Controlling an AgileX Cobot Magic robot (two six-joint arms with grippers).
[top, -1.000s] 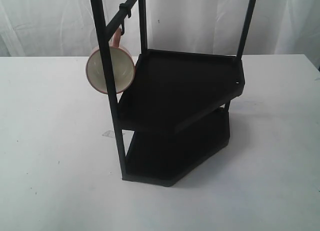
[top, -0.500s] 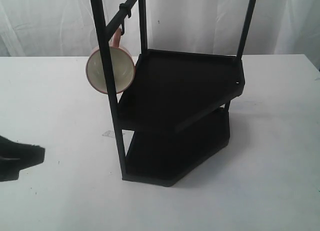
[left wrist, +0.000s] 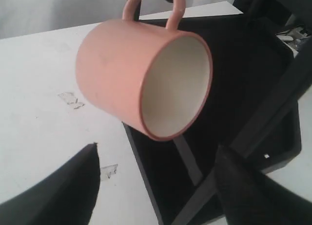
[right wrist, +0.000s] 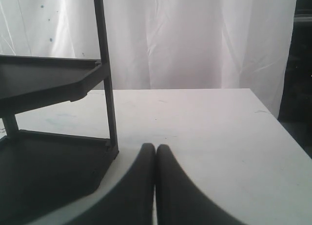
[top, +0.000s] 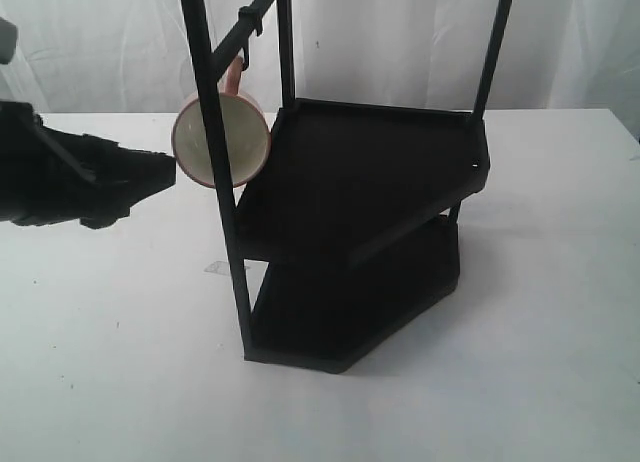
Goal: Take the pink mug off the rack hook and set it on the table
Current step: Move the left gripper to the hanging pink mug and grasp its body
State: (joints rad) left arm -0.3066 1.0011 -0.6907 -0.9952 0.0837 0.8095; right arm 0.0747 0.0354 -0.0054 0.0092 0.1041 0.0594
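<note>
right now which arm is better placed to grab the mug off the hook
Left. The left gripper is open with the mug right in front of it, hanging from the hook. The right gripper is shut, low near the base of the rack, and its camera shows no mug.

Pink mug (top: 221, 140) on rack hook (top: 249, 44)

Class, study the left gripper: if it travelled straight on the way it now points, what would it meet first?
Most likely the small dusty-pink ceramic mug, hanging side-on from the black metal rack hook. The open left gripper points at its body, not yet touching; exact depth is unclear.
</note>
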